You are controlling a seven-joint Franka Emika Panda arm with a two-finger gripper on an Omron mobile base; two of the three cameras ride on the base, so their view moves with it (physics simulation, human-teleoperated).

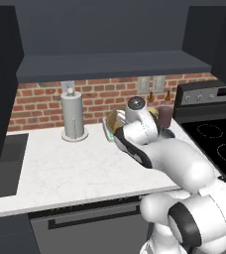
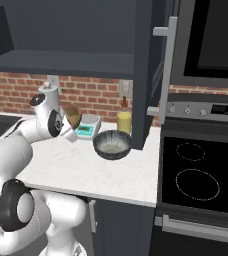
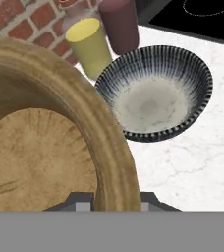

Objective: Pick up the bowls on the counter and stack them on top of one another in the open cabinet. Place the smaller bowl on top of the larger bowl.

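Gripper [image 3: 116,199] pinches the rim of the smaller bowl [image 3: 45,147], which is lifted clear of the counter [image 2: 76,165] and tilted. Larger bowl [image 2: 112,144] sits upright on the counter to the right, near the yellow glass [image 2: 124,121]. Open cabinet [image 1: 115,64] shelf above.

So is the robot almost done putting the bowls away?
Not yet. Nothing is stacked on the open cabinet shelf. The jaws hold the smaller bowl by its rim, lifted off the counter. The larger bowl sits on the counter; it should go in first, with the wooden one on top.
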